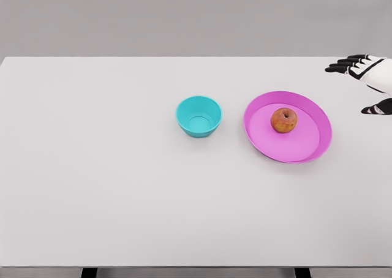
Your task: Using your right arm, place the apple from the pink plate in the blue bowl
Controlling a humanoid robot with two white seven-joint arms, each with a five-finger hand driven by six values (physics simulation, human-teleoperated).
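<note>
The apple [283,120] sits on the plate [288,127], a little toward its far side, and the bowl [198,116] stands just left of the plate on the table [122,198]. The right hand [366,76] hovers well right of the plate, its fingers [340,65] spread and holding nothing. Risks from here: a round apple can roll off under a glancing touch; a low sweep may catch the plate's rim and shove it into the bowl; a loose grasp could drop the apple short of the small bowl.
</note>
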